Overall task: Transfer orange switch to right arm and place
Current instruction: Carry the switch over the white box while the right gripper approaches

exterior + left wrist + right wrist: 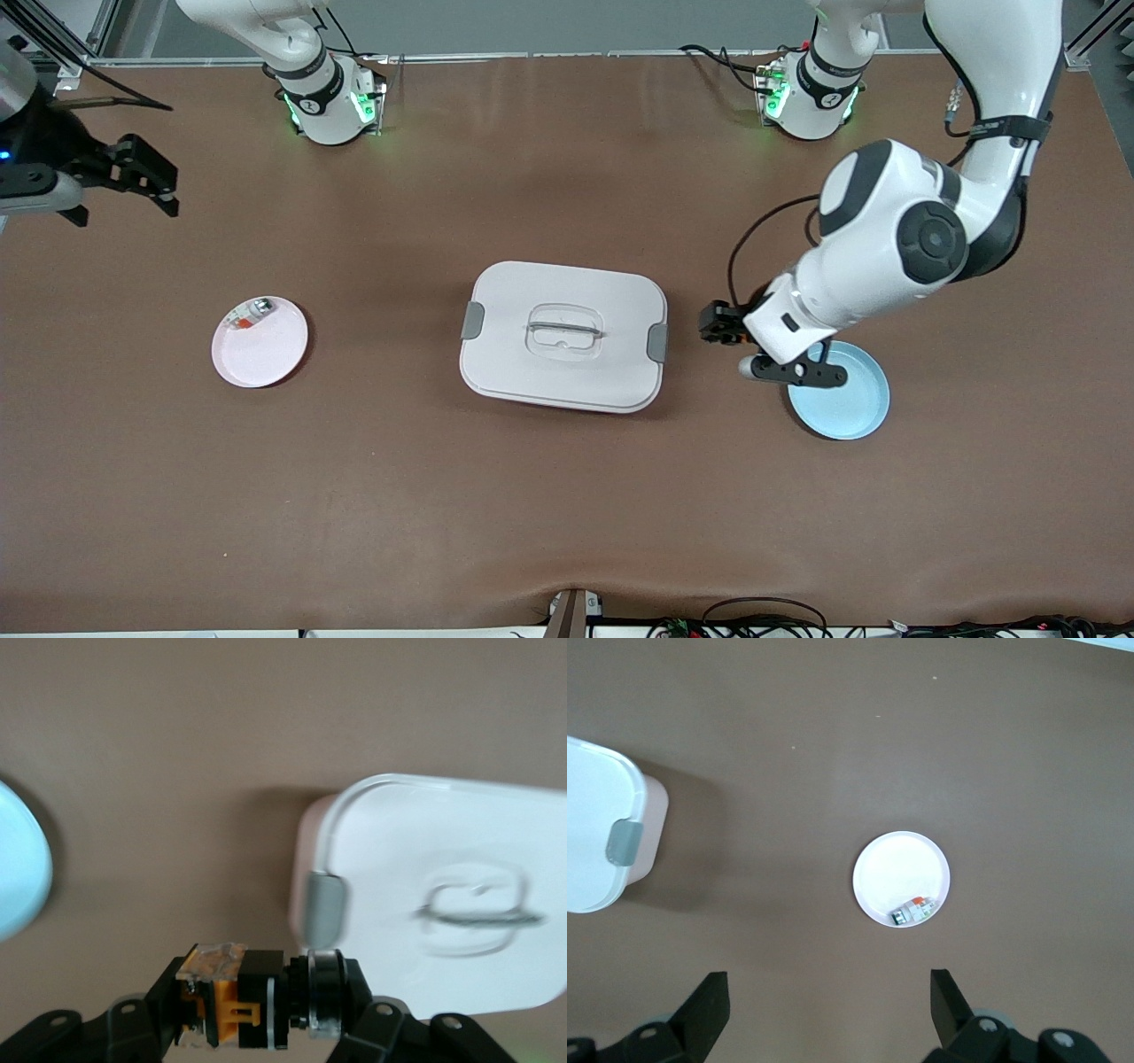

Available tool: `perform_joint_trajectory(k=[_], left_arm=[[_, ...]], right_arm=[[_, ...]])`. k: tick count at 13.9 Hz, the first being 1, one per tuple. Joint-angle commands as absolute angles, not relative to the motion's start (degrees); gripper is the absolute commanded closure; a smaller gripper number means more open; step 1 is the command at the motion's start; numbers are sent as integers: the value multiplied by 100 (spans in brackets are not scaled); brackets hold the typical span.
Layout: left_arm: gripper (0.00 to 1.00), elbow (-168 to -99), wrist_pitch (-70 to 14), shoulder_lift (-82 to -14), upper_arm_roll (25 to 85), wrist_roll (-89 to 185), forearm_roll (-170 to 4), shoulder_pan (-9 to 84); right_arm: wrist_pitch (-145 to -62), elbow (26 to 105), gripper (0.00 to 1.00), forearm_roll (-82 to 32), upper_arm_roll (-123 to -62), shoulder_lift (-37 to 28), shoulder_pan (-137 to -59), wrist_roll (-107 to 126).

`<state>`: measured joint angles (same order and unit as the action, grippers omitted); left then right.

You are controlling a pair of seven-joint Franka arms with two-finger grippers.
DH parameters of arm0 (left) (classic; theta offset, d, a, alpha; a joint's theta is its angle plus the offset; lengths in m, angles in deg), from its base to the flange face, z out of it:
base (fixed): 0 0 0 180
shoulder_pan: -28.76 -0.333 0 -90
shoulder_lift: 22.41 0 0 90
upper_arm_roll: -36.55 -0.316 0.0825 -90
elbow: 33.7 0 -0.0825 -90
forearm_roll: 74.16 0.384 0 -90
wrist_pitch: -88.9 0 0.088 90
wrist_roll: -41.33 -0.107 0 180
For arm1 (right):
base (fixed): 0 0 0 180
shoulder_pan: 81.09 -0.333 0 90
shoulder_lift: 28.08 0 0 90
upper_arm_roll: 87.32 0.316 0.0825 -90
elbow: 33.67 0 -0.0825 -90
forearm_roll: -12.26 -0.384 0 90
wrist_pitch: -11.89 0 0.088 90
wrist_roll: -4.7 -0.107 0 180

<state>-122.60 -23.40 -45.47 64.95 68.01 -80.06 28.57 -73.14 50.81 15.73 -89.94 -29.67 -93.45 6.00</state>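
Observation:
The orange switch (229,1003), a tiny black block with orange parts and a clear cap, sits crosswise between the fingers of my left gripper (261,994). That gripper (719,323) is shut on it and hangs over the bare table between the white box and the blue plate. My right gripper (146,177) is held high over the right arm's end of the table. It stands open with nothing between its fingers (718,992). In the right wrist view the gripper (828,979) looks down on the pink plate.
A white lidded box (563,337) with grey clasps stands mid-table. A blue plate (846,403) lies partly under the left wrist. A pink plate (266,354) toward the right arm's end holds a small silvery-and-red piece (252,313).

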Motion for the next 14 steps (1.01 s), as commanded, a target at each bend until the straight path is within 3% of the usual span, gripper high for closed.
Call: perform_joint_trajectory(k=[1, 6, 9, 14], left_arm=[[100, -12019, -2245, -4640, 6818, 8162, -8067, 2867], [100, -11395, -2412, -5079, 6925, 10641, -8110, 3508], [100, -11342, -3227, -5220, 6925, 11925, -8110, 3755], [100, -11149, -3871, -5536, 6934, 13000, -8461, 4150]], right_arm=[[-7126, 4982, 0, 1665, -9022, -2966, -9830, 427], [-7099, 5061, 0, 675, -8987, -2966, -10350, -1012], [-7432, 5402, 0, 41, -8987, -2975, -10552, -2112], [-9845, 7781, 0, -1137, -8987, -4063, -10639, -2202]])
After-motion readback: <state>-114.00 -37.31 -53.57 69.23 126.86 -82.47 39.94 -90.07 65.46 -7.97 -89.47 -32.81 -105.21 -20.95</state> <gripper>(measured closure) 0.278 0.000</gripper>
